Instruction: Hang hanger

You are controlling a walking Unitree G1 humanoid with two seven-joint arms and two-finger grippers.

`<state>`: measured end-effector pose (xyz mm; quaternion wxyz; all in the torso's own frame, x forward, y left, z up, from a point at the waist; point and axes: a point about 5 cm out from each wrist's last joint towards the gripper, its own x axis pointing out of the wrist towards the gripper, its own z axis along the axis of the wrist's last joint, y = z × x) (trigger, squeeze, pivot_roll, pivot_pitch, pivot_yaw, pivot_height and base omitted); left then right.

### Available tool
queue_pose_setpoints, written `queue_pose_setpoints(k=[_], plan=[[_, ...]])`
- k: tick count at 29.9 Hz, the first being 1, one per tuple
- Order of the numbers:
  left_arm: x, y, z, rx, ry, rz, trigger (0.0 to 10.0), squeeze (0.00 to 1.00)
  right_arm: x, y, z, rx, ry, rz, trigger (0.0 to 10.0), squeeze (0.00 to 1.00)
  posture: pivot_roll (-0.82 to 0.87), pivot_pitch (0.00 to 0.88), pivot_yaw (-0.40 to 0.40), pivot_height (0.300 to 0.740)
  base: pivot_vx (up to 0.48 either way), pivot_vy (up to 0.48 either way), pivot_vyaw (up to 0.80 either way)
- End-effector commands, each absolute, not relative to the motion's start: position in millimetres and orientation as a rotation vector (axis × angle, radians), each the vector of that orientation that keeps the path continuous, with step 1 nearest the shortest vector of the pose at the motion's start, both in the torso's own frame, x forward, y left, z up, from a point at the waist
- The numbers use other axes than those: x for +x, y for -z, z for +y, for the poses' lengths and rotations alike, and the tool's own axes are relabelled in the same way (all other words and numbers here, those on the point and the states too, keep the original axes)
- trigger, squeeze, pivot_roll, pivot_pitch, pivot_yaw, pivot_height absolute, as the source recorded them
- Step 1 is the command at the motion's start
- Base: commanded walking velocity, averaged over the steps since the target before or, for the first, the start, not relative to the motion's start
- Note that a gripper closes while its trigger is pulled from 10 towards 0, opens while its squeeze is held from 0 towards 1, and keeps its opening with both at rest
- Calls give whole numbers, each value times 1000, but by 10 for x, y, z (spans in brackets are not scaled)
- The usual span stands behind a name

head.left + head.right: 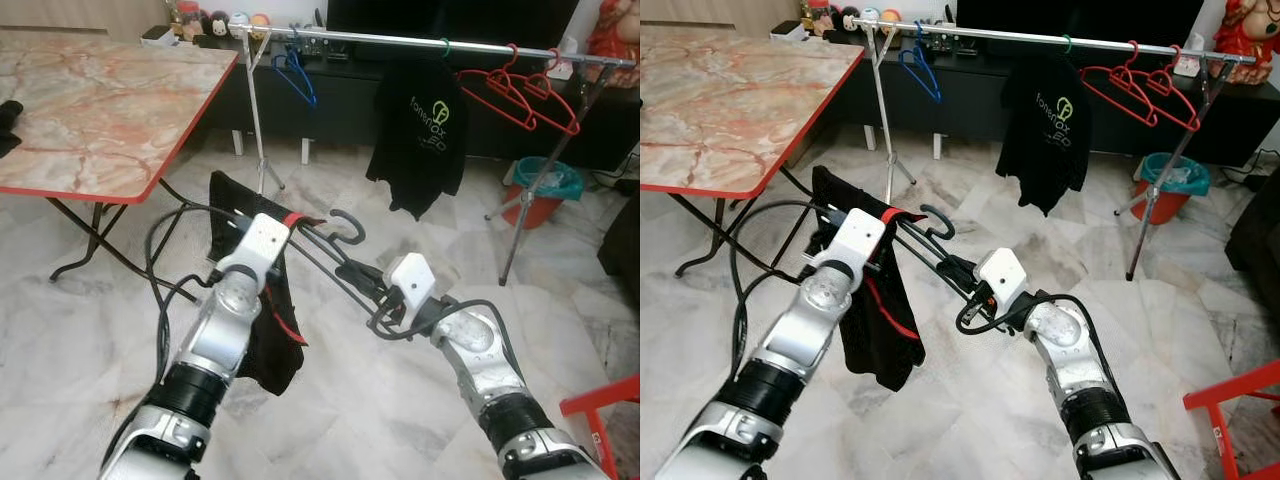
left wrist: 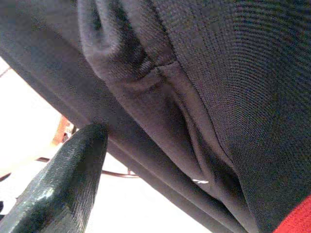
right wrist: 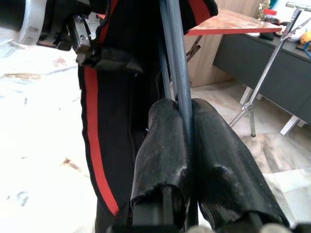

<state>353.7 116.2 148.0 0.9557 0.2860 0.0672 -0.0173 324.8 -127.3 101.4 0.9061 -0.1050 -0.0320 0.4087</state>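
Right end effector point(image 3: 187, 145) clamped on dark hanger point(image 1: 335, 262) — left end effector point(image 2: 63, 189) (against black garment point(image 1: 875, 320)) state unclear.

A table point(image 1: 90, 110) stood on the left. A clothes rail point(image 1: 400, 42) ran across the back, with a shirt point(image 1: 418, 135) hanging in its middle. A bucket point(image 1: 540, 190) sat under the rail's right end.

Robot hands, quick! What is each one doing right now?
Left gripper: at the black garment, fingers hidden, cannot tell.
Right gripper: shut on the grey hanger.
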Motion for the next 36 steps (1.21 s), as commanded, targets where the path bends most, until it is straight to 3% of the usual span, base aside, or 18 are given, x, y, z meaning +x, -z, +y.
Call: queue_pose_setpoints(k=[1, 2, 3, 36], plan=[[3554, -1505, 1160, 606, 28, 112, 9647, 0, 3250, -1093, -1286, -206, -839, -105, 0, 0, 63, 5, -56, 740, 0, 0, 0], [3554, -1501, 1163, 601, 28, 111, 7529, 0, 3244, -1089, -1291, -207, -841, -102, 0, 0, 62, 5, -56, 740, 0, 0, 0], [3553, -1499, 1165, 602, 28, 109, 0, 0, 3239, -1088, -1295, -206, -842, -101, 0, 0, 61, 5, -54, 740, 0, 0, 0], [3564, -1493, 1108, 612, 80, 81, 0, 0, 3157, -931, -1378, -254, -855, -16, 0, 0, 57, 9, -47, 740, 0, 0, 0]])
